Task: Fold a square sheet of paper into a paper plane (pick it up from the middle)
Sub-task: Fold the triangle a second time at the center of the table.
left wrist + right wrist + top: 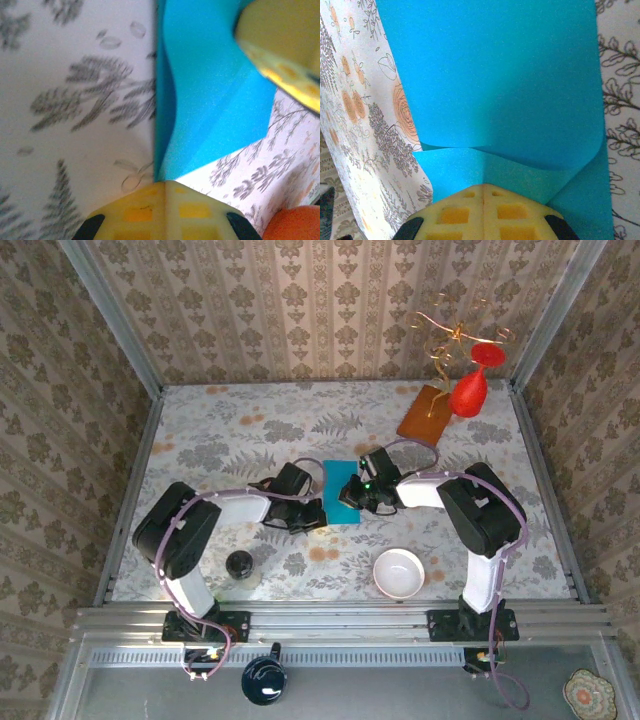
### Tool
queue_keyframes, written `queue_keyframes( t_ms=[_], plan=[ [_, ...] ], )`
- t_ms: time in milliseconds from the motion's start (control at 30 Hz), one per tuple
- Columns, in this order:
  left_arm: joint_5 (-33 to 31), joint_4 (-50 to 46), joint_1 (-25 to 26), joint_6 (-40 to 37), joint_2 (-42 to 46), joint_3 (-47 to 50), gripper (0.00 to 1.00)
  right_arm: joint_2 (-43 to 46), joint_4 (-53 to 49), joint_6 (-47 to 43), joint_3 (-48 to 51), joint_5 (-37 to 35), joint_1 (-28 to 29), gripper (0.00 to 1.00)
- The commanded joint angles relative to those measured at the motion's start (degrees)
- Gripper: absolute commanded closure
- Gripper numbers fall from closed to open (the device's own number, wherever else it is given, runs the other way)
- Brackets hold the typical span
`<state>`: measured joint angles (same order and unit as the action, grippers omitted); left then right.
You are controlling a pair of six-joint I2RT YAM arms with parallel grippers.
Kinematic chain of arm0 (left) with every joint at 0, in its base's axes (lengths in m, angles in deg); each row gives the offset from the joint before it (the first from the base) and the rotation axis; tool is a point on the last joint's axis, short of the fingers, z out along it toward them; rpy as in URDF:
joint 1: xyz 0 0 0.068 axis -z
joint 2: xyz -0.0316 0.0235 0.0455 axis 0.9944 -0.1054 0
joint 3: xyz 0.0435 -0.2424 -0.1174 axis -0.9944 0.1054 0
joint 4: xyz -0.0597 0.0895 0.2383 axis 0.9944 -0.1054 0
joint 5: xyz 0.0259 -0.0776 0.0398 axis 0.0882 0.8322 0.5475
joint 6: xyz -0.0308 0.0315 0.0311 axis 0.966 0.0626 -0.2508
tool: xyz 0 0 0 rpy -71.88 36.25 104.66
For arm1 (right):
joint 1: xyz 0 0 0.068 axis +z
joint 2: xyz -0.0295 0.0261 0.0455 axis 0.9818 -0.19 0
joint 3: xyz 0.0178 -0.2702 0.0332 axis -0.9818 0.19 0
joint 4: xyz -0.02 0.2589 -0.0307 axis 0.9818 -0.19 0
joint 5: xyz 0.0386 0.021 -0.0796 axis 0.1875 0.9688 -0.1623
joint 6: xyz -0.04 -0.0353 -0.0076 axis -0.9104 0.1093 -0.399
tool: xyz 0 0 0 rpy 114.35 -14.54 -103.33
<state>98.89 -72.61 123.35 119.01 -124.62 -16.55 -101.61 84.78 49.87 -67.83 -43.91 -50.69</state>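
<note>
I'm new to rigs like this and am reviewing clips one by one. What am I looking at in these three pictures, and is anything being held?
Two robot arms are bolted at the near edge of a flower-patterned table. The wide picture is taken from above and behind them. The other two come from a camera on each wrist, looking along that arm's yellow padded fingers. In the middle lies the square sheet of paper, teal-blue and partly folded over. The left gripper and the right gripper are both shut, neither pinching the paper: the right one presses it down while the left one runs along its folded edge. Also on the table are a white bowl, a dark jar, an orange-brown board and a red ornament.
</note>
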Motion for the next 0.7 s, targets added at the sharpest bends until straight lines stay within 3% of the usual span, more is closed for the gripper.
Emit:
queue_keyframes(
  t_ms=[0,167,367,667],
  plan=[
    [-0.57,-8.24,-0.96,0.57,3.29,1.06,0.99,-4.19,-9.32,0.33,2.49,-5.55,-0.94,1.00],
    [-0.68,-4.79,-1.43,2.36,5.27,-3.07,0.99,-4.01,-8.53,0.70,2.80,-5.19,-0.94,1.00],
    [0.39,-1.12,-1.26,3.79,-0.89,-6.97,0.99,-4.19,-8.00,0.76,2.80,-4.75,-0.94,1.00],
    [-3.66,-6.29,-0.67,1.48,-5.75,-10.53,1.00,-3.85,-7.44,0.70,2.36,-4.09,-0.94,1.00]
  ],
)
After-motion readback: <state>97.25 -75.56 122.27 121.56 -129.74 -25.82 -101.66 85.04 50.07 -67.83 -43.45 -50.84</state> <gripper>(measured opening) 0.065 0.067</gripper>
